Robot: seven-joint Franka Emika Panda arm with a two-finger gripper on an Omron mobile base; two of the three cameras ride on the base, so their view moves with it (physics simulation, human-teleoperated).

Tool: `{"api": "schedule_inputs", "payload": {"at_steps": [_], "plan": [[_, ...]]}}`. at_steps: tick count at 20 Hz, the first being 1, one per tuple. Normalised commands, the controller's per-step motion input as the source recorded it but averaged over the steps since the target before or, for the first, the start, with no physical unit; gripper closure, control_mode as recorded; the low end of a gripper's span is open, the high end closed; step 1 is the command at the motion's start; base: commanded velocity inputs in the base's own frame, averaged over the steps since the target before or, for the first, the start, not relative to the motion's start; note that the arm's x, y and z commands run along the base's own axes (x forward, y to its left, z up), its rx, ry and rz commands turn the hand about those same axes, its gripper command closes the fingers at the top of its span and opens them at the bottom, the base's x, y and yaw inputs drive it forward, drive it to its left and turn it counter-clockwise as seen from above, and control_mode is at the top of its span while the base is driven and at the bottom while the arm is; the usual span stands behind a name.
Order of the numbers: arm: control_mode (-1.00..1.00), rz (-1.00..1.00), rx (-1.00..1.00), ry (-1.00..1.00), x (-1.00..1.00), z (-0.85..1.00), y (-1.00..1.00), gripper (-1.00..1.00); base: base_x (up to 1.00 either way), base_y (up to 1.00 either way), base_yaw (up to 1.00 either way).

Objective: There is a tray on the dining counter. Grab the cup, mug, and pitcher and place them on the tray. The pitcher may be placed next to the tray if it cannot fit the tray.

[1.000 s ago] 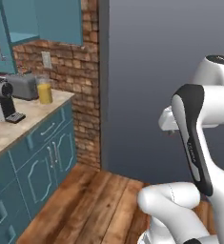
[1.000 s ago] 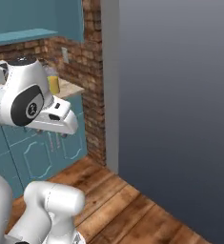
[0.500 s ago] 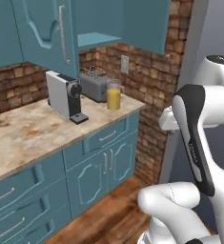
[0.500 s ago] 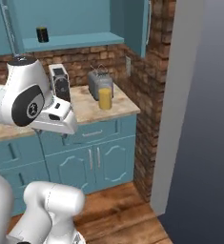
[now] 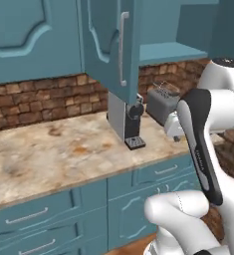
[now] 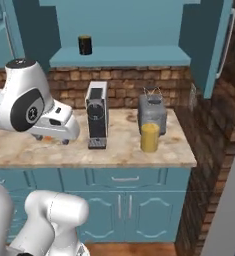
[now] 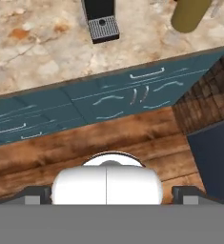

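Pitcher [image 6: 150,137] w/ orange-yellow liquid stands center-right of right base view, on the marbled counter [image 6: 119,152], just in front of the toaster [image 6: 152,113], right of the coffee machine [image 6: 97,115]. Black mug [image 6: 85,44] on shelf, upper left-center. Gripper [image 7: 106,193] jaws spread wide, nothing held.
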Motion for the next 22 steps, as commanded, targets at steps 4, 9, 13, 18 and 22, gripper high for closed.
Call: {"api": "schedule_inputs", "payload": {"at_steps": [4,9,13,18,22], "plan": [[1.00,0.00,0.00,0.00,0.00,0.00,0.00,-1.00,0.45,-0.79,0.35],[1.00,0.00,0.00,0.00,0.00,0.00,0.00,-1.00,0.37,-0.22,0.20],[1.00,0.00,0.00,0.00,0.00,0.00,0.00,-1.00,0.60,0.00,0.23],[1.00,0.00,0.00,0.00,0.00,0.00,0.00,-1.00,0.66,0.00,0.22],[1.00,0.00,0.00,0.00,0.00,0.00,0.00,-1.00,0.62,0.00,0.14]]}}
